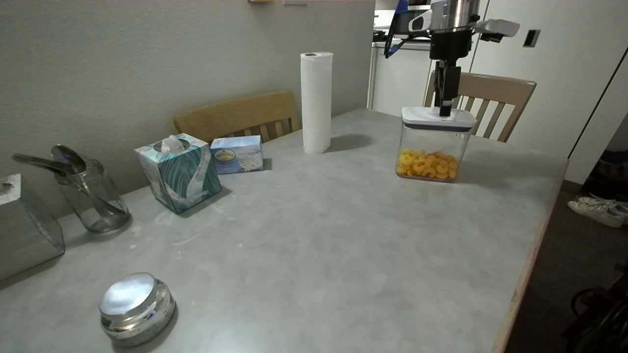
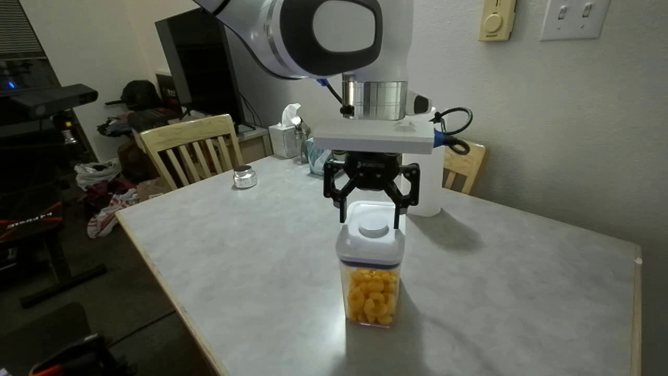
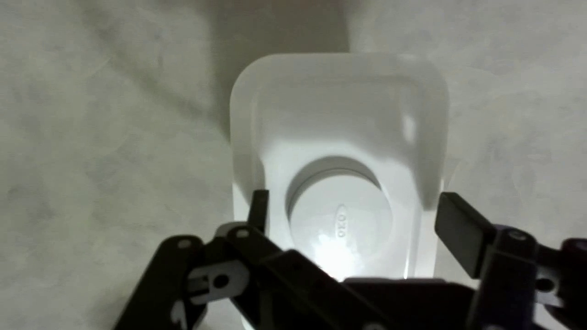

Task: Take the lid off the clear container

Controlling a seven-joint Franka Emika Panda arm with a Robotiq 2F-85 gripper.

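Note:
The clear container [image 1: 431, 142] stands upright on the table with orange-yellow snack pieces inside. It also shows in an exterior view [image 2: 371, 297]. The white lid [image 1: 417, 116] sits on top of it, and its raised round centre button [image 2: 373, 225] faces up. In the wrist view the lid [image 3: 339, 110] fills the middle. My gripper [image 2: 369, 222] points straight down over the lid, open and empty. In the wrist view the fingers [image 3: 355, 213] stand apart on either side of the button. I cannot tell whether the fingertips touch the lid.
A white paper-towel roll [image 1: 316, 103] stands on the table near the container. A teal tissue box [image 1: 179, 171], a blue tea box [image 1: 239, 154] and a jar of cutlery [image 1: 100, 206] line the wall side. A shiny metal jar [image 1: 137, 309] stands farther off. Wooden chairs [image 2: 190, 146] flank the table.

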